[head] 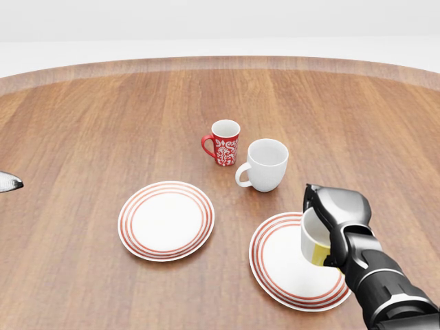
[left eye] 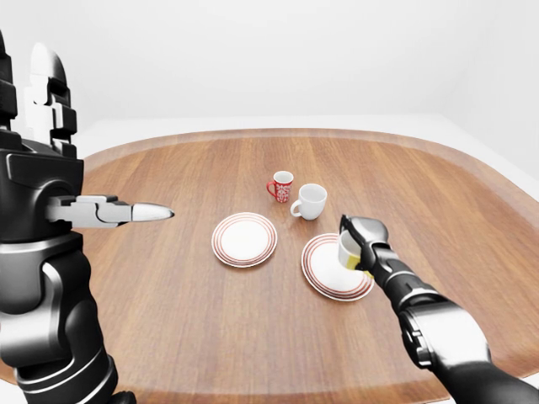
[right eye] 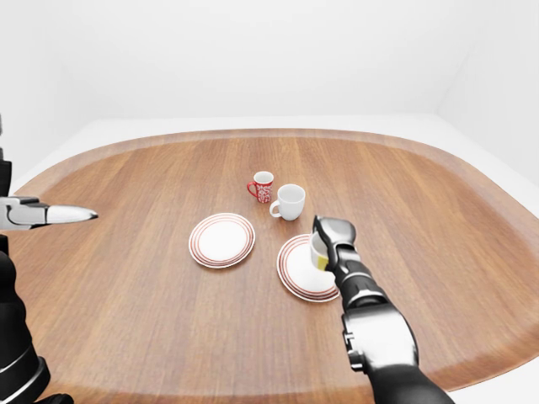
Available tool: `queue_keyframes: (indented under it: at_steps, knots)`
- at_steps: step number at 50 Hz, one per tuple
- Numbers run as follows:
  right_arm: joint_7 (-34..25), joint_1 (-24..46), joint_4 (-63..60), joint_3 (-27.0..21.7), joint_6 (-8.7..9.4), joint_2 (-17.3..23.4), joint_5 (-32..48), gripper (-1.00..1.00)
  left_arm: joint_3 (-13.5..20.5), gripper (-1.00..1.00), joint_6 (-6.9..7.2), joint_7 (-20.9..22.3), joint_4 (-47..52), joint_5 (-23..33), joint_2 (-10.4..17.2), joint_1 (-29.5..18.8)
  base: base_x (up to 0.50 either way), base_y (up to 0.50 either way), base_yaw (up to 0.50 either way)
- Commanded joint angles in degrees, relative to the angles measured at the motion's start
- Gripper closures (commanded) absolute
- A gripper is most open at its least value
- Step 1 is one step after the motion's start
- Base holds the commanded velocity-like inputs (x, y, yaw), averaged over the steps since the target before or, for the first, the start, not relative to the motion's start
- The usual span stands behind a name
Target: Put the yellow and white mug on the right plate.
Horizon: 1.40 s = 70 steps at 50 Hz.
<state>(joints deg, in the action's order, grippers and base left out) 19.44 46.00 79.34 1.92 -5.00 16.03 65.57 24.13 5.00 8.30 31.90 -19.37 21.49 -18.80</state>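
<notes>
My right hand [head: 330,230] is shut on the yellow and white mug [head: 314,242] and holds it over the right edge of the right plate [head: 285,265], a white plate with red rings. I cannot tell whether the mug touches the plate. My left hand [left eye: 139,213] is raised far to the left, fingers pointing straight out, empty; only its tip [head: 8,183] shows in the head view.
A second red-ringed plate [head: 166,220] lies left of the right plate. A red patterned mug [head: 224,143] and a plain white mug [head: 265,165] stand above the plates on the brown wooden table [head: 82,124].
</notes>
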Motion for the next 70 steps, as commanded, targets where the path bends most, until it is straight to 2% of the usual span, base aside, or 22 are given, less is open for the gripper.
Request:
queue_keyframes:
  at_steps: [1, 40, 42, 43, 70]
  knots:
    - [1.41, 0.69, -0.09, -0.09, 0.0, -0.23, 4.17, 1.0, 0.0, -1.0, 0.0, -0.03, 0.07, 0.0, 0.0, -0.04, 0.0, 0.0, 0.0]
    - [0.35, 1.6, -0.25, -0.03, 0.0, -0.65, 3.03, 1.0, 0.12, -1.0, 0.0, 0.11, 0.3, 0.08, 0.05, -0.2, 0.0, 0.0, 0.0]
    - [0.35, 1.39, -0.21, -0.03, 0.0, -0.74, 3.01, 0.92, 0.05, -1.0, 0.0, 0.11, 0.2, 0.14, 0.04, -0.14, 0.0, 0.0, 0.0]
    - [0.23, 1.37, -0.19, -0.04, 0.0, -0.74, 3.02, -1.0, 0.07, -1.0, 0.0, 0.06, 0.34, 0.09, 0.04, -0.12, 0.0, 0.0, 0.0]
    - [-0.97, 1.67, -0.27, -0.12, 0.0, -0.59, 2.73, -1.0, -0.04, -1.0, 0.0, 0.02, 0.29, 0.03, -0.03, 0.0, 0.0, 0.0, 0.0]
